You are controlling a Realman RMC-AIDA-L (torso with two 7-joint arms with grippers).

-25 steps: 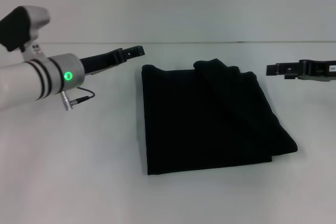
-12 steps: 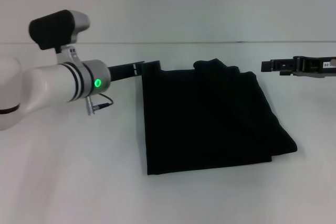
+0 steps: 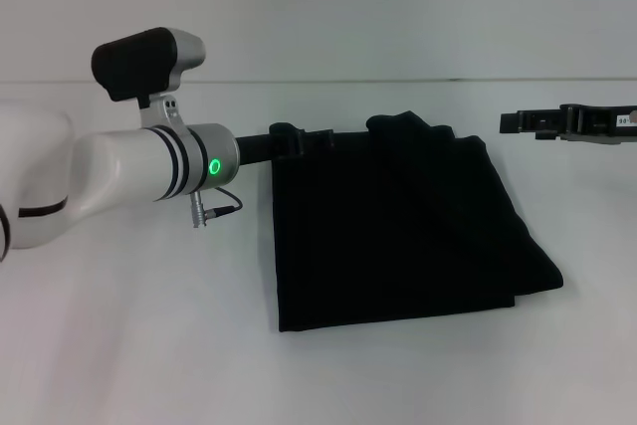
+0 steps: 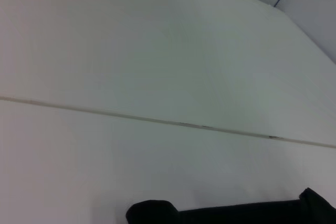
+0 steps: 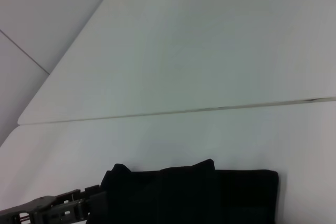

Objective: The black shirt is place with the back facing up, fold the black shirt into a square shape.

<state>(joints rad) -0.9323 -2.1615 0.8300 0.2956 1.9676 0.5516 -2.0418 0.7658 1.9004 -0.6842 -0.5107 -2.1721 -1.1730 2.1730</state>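
Two arms and one garment are on show. On the left, the white left arm reaches in over the white table (image 3: 119,335), its left gripper (image 3: 317,137) at the far left corner of the black shirt (image 3: 398,231); black on black, I cannot tell whether its fingers grip the cloth or hang slack. The single black shirt lies in the middle of the table, folded into a rough rectangle, a small hump of fabric along its far edge and its right edge slanting out toward the near side. At the table's right edge, the right gripper (image 3: 510,123) hovers clear of the shirt; whether its fingers are parted or pressed together I cannot tell.
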